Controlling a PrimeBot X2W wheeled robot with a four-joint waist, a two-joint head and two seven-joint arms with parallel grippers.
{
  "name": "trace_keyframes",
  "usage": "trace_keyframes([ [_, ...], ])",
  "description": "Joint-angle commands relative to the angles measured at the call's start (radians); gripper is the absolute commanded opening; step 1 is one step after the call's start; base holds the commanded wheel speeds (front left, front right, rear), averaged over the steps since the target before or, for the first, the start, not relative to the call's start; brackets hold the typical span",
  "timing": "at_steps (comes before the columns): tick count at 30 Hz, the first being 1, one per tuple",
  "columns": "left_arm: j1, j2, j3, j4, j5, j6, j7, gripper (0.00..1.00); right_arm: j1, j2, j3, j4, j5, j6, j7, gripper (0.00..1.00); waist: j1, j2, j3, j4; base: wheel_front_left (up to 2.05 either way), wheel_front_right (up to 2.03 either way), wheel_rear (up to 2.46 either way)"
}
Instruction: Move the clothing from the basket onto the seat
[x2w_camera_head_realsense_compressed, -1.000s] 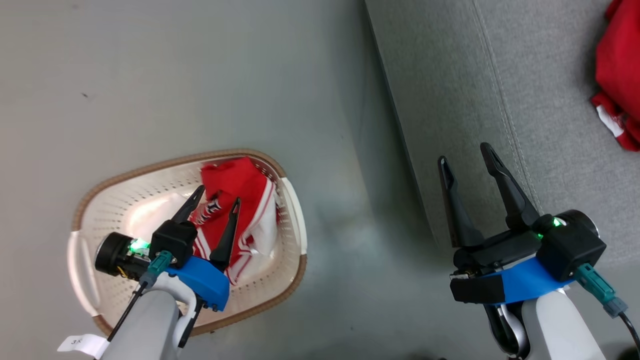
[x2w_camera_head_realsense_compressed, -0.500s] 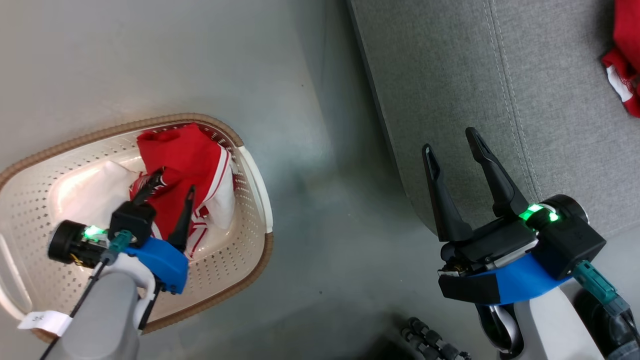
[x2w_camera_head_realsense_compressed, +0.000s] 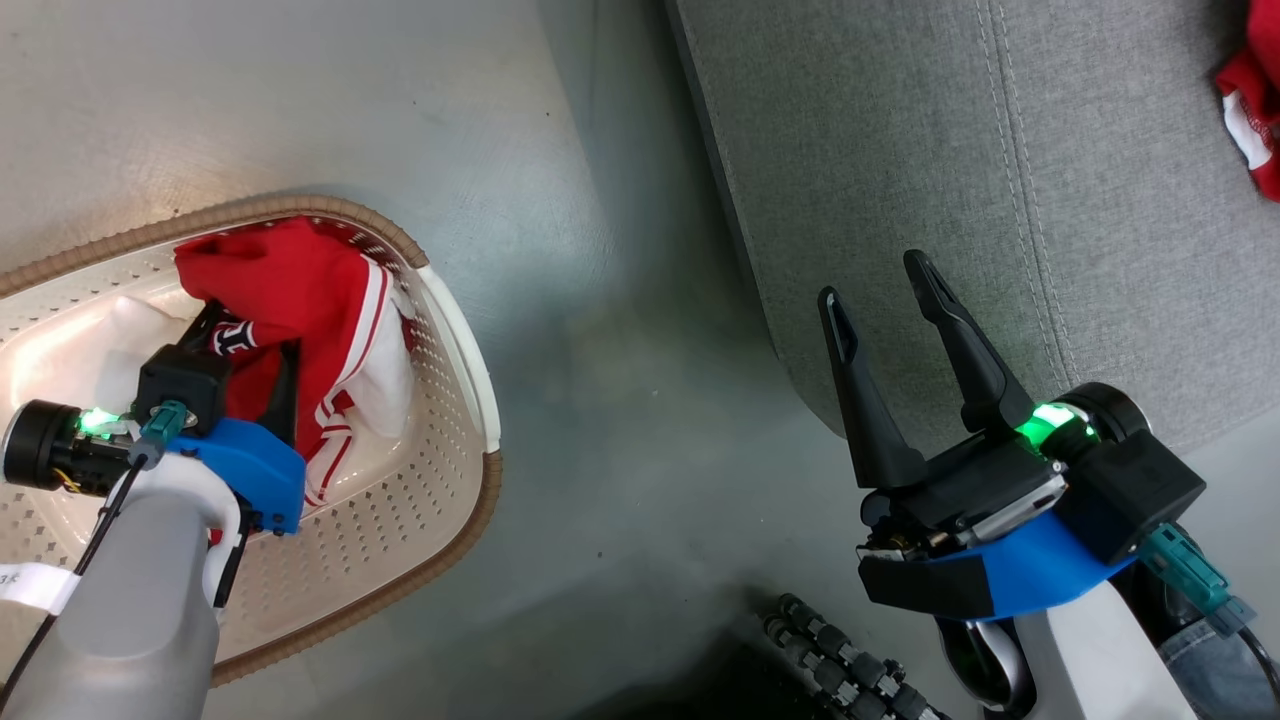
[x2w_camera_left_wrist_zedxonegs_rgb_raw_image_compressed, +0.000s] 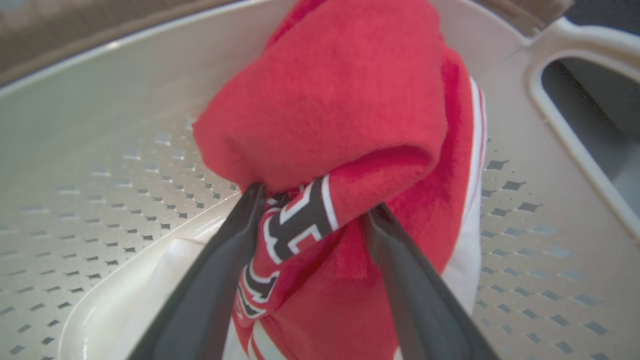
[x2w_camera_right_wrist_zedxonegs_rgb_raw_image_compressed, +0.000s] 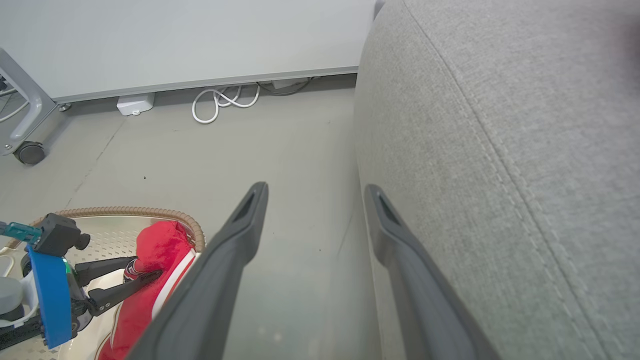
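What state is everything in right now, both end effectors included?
basket: upright on the floor, not yet emptied.
garment in basket: bunched up against the wall by the handle.
seat: one garment delivered.
garment on seat: lying crumpled, cut off by the head view's edge.
left end effector: open, fingers astride the lettered fold.
right end effector: open, empty.

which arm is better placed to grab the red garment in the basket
Left. The left gripper, open, straddles a fold of the red garment inside the basket. The right gripper hangs open by the seat, away from the basket.
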Motion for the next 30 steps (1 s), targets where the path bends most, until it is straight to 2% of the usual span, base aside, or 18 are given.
trace_keyframes([
  [1, -0.017, 0.004, -0.002, 0.009, 0.005, 0.002, -0.003, 1.0, -0.005, 0.001, -0.003, -0.005, 0.0, 0.001, -0.005, 1.0, -0.0001, 0.0, 0.004, -0.003, 0.0, 0.0, 0.0],
  [15, -0.103, -0.005, -0.033, 0.115, 0.011, -0.003, -0.003, 1.0, 0.018, 0.001, -0.004, -0.012, 0.017, 0.001, -0.005, 1.0, -0.0001, 0.0, 0.02, 0.001, 0.0, 0.0, 0.0],
  [16, -0.106, -0.006, -0.033, 0.125, 0.009, -0.003, -0.003, 0.47, 0.018, 0.001, -0.004, -0.011, 0.017, 0.001, -0.005, 1.0, -0.0001, 0.0, 0.02, 0.001, 0.0, 0.0, 0.0],
  [17, -0.109, -0.007, -0.035, 0.133, 0.008, -0.003, -0.003, 0.01, 0.018, 0.001, -0.005, -0.011, 0.017, 0.001, -0.005, 1.0, -0.0001, 0.0, 0.02, 0.001, 0.0, 0.0, 0.0],
  [30, -0.121, -0.012, -0.045, 0.143, -0.01, -0.009, -0.003, 0.0, 0.002, 0.001, 0.001, -0.008, 0.018, 0.001, -0.005, 1.0, -0.0001, 0.0, 0.017, 0.004, 0.0, 0.0, 0.0],
])
